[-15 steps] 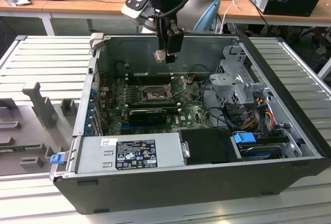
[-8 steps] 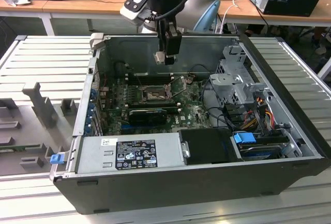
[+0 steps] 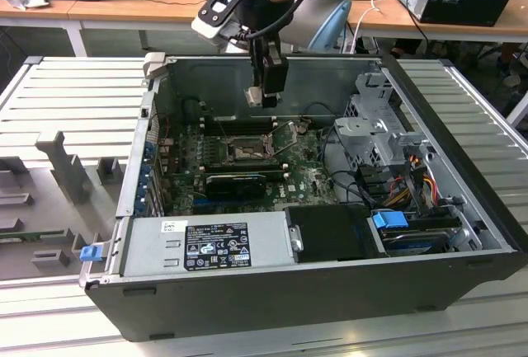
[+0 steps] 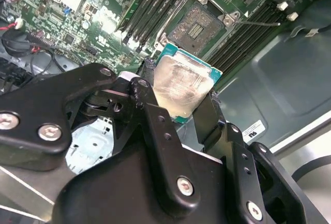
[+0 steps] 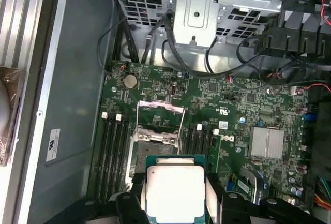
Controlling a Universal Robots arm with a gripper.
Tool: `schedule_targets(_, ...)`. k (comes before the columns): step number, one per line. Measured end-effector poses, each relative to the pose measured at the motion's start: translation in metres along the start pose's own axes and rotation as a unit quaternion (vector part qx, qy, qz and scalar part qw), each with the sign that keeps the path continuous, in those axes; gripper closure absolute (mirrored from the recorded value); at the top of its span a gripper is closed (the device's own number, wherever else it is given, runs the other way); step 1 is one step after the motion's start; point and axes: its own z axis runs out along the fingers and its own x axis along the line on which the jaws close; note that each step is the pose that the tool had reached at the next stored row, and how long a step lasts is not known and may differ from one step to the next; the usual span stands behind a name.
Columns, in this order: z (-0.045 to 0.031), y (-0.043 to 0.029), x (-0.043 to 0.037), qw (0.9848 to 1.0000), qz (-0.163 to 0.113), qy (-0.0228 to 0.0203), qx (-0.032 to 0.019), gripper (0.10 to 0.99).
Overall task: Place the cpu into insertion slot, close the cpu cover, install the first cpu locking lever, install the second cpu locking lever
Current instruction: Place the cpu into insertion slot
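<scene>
Black hand (image 4: 178,93) around silvery, green-edged cpu (image 4: 182,81)

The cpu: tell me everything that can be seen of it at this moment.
The cpu is a small, flat, square chip. Its pale silvery metal top is smudged and shiny, and a thin teal-green board edge shows around it. The gripper holds it in the air, with black fingers clamped on two opposite edges. It hangs above the green motherboard, close to the uncovered insertion slot but not in it. Nothing else touches it.
</scene>
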Motion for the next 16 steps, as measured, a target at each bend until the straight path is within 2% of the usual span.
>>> schedule_targets(2,0.0009,-0.0001,0.0,0.9997,0.024,-0.0021,-0.0005,0.545)
schedule_targets(4,0.0014,-0.0002,0.0,0.9987,0.05,-0.0044,-0.001,0.545)
schedule_targets(11,0.0028,-0.0003,-0.0001,0.9953,0.097,-0.0084,-0.0019,0.545)
schedule_targets(16,0.0038,-0.0004,-0.0001,0.991,0.133,-0.0115,-0.0025,0.545)
